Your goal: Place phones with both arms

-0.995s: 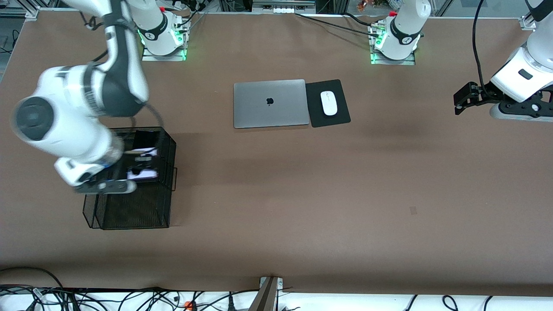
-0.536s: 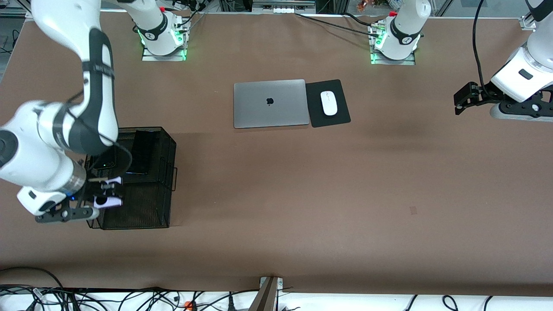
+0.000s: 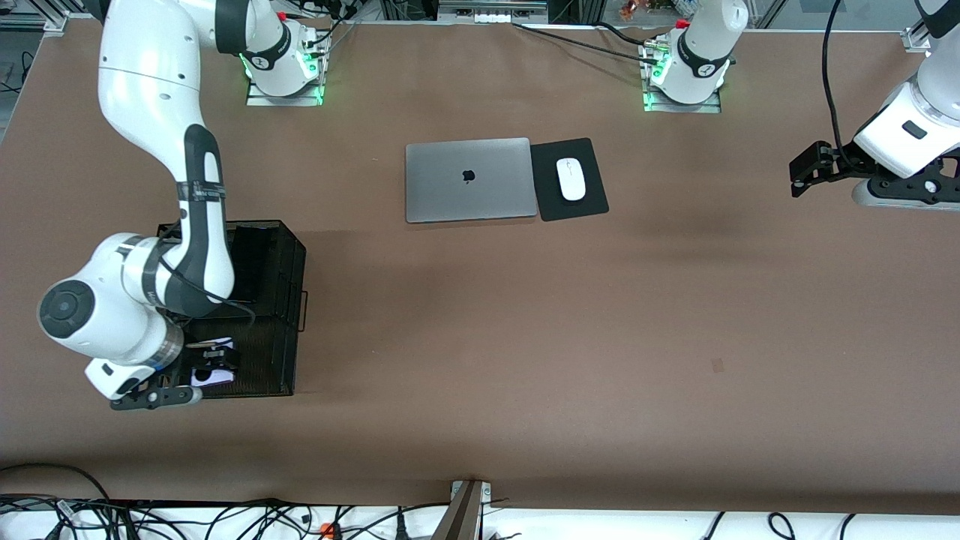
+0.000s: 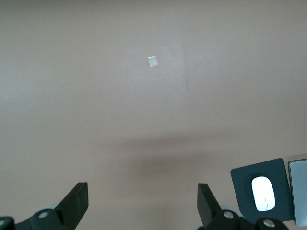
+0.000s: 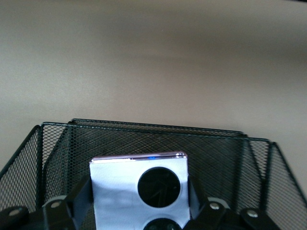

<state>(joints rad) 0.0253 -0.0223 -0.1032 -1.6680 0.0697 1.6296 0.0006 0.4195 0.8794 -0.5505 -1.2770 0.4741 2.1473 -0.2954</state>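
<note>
The brown counter [image 3: 525,337] is seen with a black mesh basket [image 3: 281,270] toward the right arm's end. Over its part nearest the front camera, the lavender-white phone [image 5: 139,184] is clamped by the right gripper [image 3: 214,367]. The left gripper [image 4: 144,206] is held wide apart over bare counter, and its arm waits.

Right end effector [image 3: 214,373] gripping lavender phone [image 3: 211,377] over mesh basket [image 3: 289,300], left end effector [image 3: 796,174] waiting
</note>
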